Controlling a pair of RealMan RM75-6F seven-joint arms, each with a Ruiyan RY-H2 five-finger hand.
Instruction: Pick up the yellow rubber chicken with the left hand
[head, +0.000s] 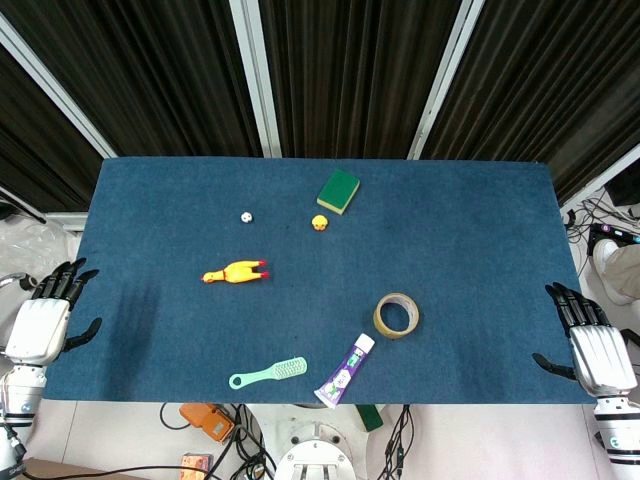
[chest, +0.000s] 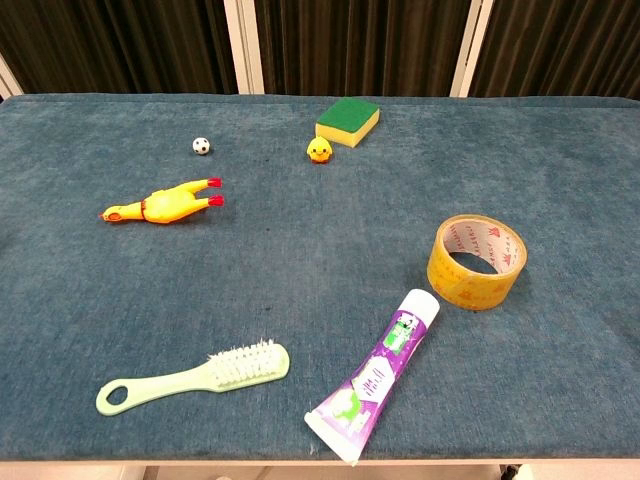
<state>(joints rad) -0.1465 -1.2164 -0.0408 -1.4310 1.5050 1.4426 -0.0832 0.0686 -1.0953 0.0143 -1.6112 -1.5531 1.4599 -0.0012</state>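
- Looking down in the head view, the left hand (head: 40, 325) is hanging just off the bench's (head: 480, 230) left edge, fingers spread wide and holding nothing.
- The right hand (head: 590, 345) is hanging off the opposite edge, likewise spread and empty, well apart from everything.
- The chicken (head: 235, 272) is lying flat on the bench's left half, its long axis running roughly left to right, head end toward the left hand and red feet pointing toward the middle.
- From the left hand the chicken is sitting inward and slightly farther back; the left hand is clearly the nearer of the two, so the reach looks like a sweep in over the left edge, probably closing across the body's narrow width.
- A small ball (head: 246, 216), a duck (head: 320, 223) and a sponge (head: 338, 191) are lying farther back; a tape roll (head: 396, 315), a tube (head: 345, 370) and a brush (head: 268, 374) are lying nearer the front.
- Turning to the chest view, neither hand is showing.
- The chicken (chest: 160, 205) is lying on the left with its beak toward the left edge, nothing touching it; the ball (chest: 202, 146) is sitting behind it and the brush (chest: 195, 378) well in front, both apart from it.
- The pickup is not yet begun.
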